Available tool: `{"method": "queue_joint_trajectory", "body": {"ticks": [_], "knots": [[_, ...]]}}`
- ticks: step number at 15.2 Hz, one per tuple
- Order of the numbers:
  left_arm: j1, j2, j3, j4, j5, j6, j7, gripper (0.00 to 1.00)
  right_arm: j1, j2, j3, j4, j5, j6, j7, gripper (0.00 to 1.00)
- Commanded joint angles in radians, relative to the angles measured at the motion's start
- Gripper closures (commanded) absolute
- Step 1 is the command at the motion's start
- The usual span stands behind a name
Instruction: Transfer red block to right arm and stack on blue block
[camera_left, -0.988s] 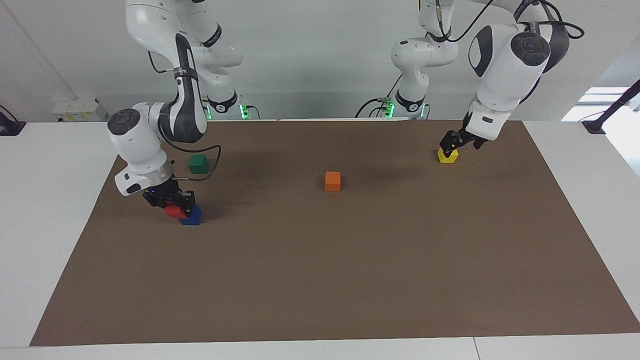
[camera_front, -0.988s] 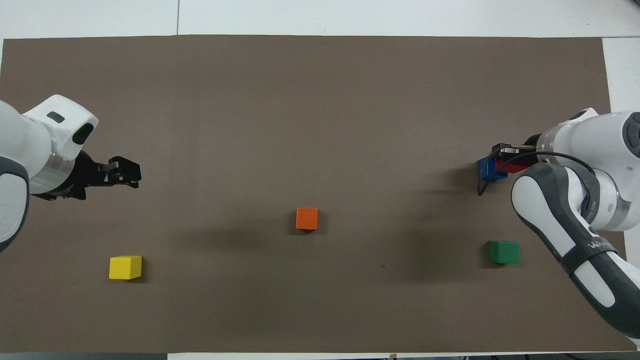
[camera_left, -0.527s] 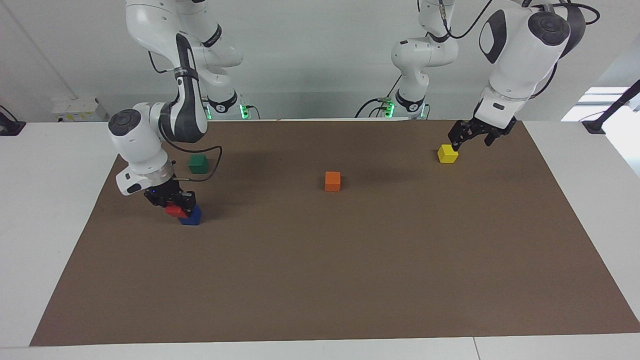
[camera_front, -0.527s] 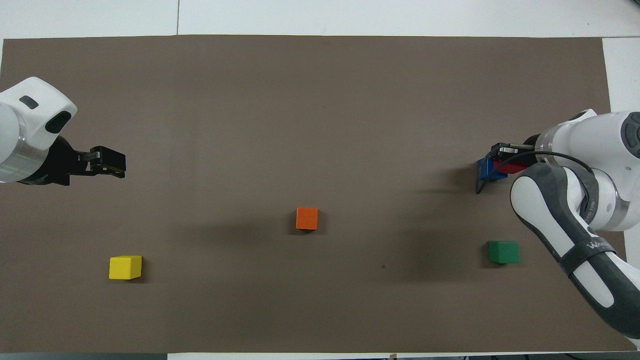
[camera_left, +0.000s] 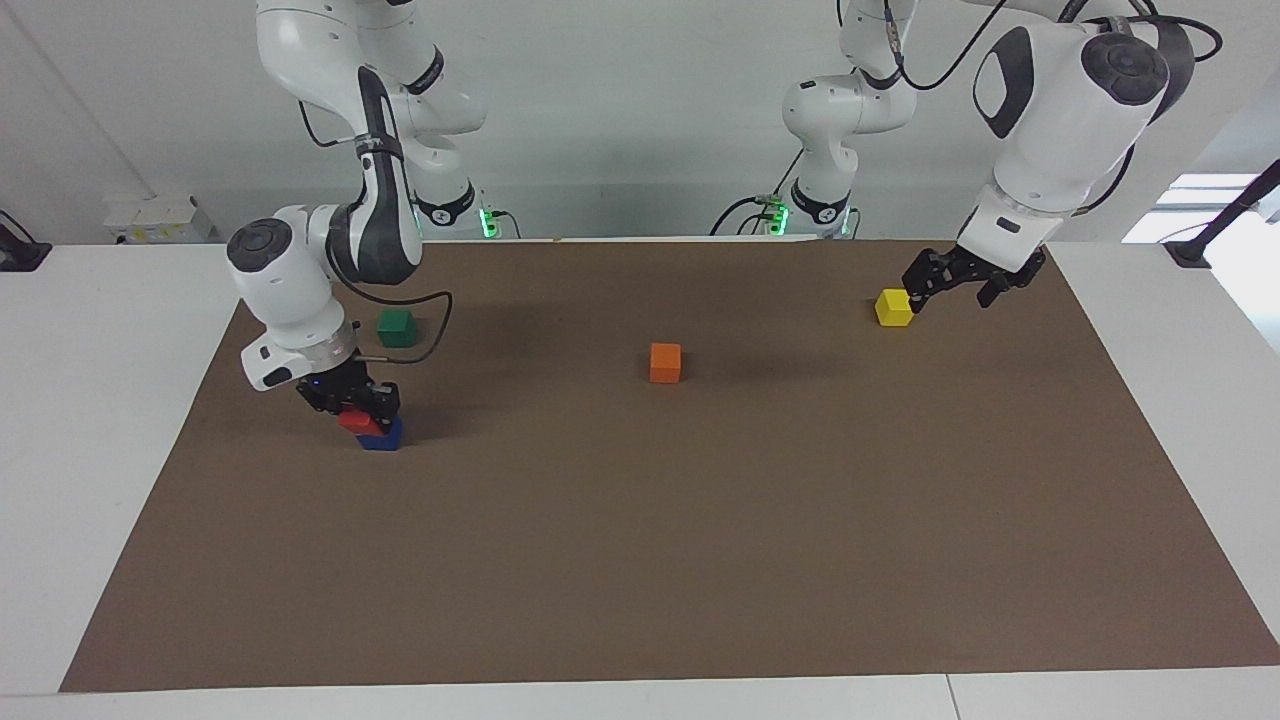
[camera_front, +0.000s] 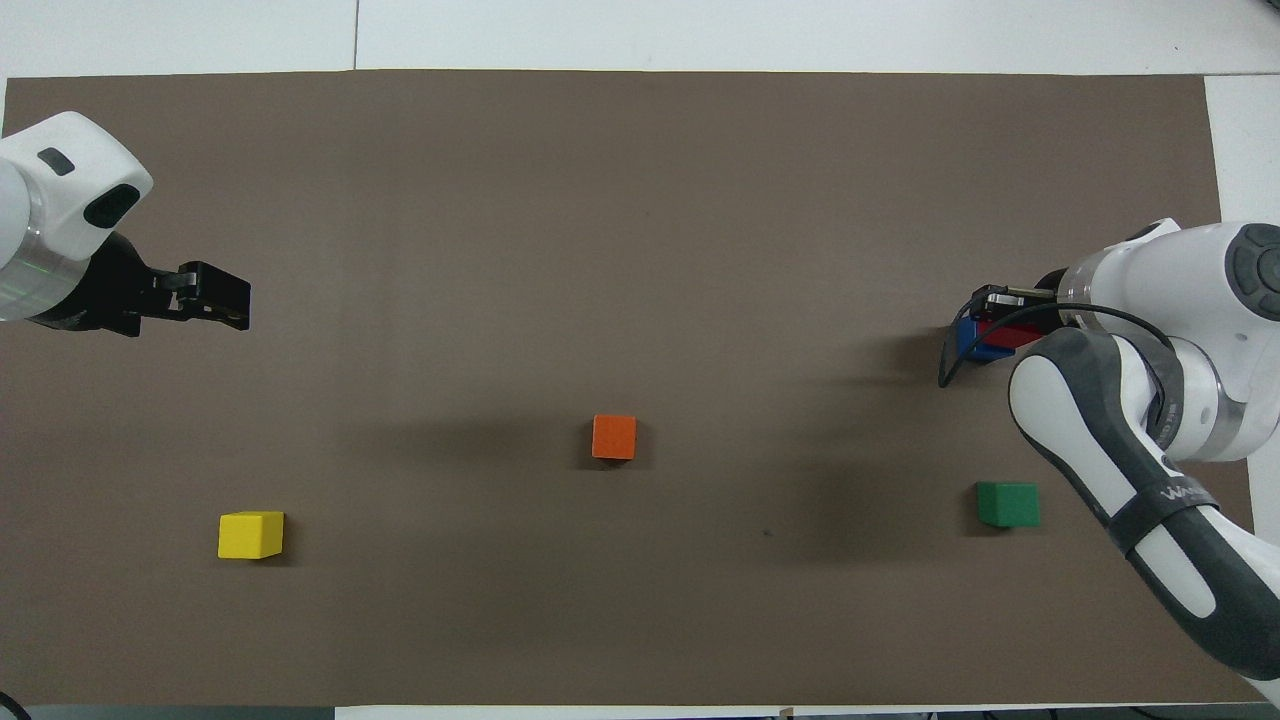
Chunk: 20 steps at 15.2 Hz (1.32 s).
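Right gripper (camera_left: 356, 404) clamps red block (camera_left: 353, 420) — (atop blue block (camera_left: 385, 436)).

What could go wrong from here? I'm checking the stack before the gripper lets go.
The red block sits on the blue block shifted toward the right arm's end, not squarely. With the right gripper shut on it, releasing may let it tip or slide off. Lifting away could also nudge the stack. The left gripper waits in the air.
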Motion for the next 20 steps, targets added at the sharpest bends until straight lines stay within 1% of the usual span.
{"method": "queue_joint_trajectory", "body": {"ticks": [1, 6, 8, 11, 20], "knots": [[-0.019, 0.002, 0.022, 0.011, -0.003, 0.024, 0.027, 0.0, -0.005, 0.009, 0.006, 0.001, -0.03, -0.003, 0.036, 1.0], [-0.014, -0.007, 0.021, 0.011, -0.003, 0.004, 0.024, 0.0, -0.014, 0.009, 0.006, -0.001, -0.03, -0.005, 0.025, 1.0], [-0.011, -0.01, 0.021, 0.018, -0.003, -0.033, 0.024, 0.0, -0.015, 0.008, 0.006, -0.001, -0.03, -0.003, 0.023, 1.0], [-0.013, -0.042, 0.019, 0.012, -0.004, -0.071, 0.024, 0.0, -0.017, 0.008, 0.006, -0.002, -0.03, -0.003, 0.022, 1.0], [-0.011, -0.05, 0.019, 0.0, -0.003, -0.056, 0.02, 0.0, -0.017, 0.008, 0.006, -0.002, -0.03, -0.009, 0.025, 1.0]]}}
